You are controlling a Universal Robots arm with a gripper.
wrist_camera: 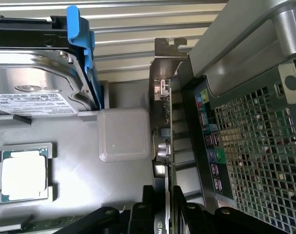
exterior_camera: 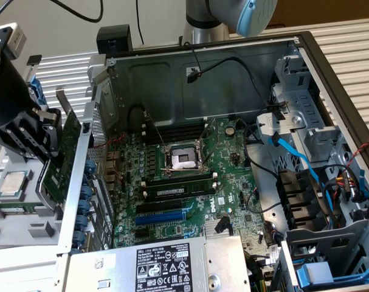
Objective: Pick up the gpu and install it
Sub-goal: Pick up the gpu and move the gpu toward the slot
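Note:
The gpu (exterior_camera: 61, 159) is a thin green card held upright, just outside the open computer case's wall (exterior_camera: 87, 152), at the exterior view's left. My gripper (exterior_camera: 45, 131) is shut on it, above the grey parts tray. In the wrist view I see the gpu (wrist_camera: 165, 146) edge-on, its silver bracket (wrist_camera: 163, 68) pointing away from me. My gripper (wrist_camera: 165, 217) has a black finger on each face of the card. The gpu hangs next to the case's perforated rear panel (wrist_camera: 255, 146). The large green motherboard (exterior_camera: 190, 176) lies inside the case with its blue slots (exterior_camera: 166, 214) bare.
A grey tray (wrist_camera: 74, 146) under the gripper holds a processor chip (wrist_camera: 23, 173) and a hard drive (wrist_camera: 35, 87) with a blue bracket. A power supply (exterior_camera: 166, 261) sits at the case's near edge. Blue and black cables (exterior_camera: 293, 158) and drive cages crowd the exterior view's right.

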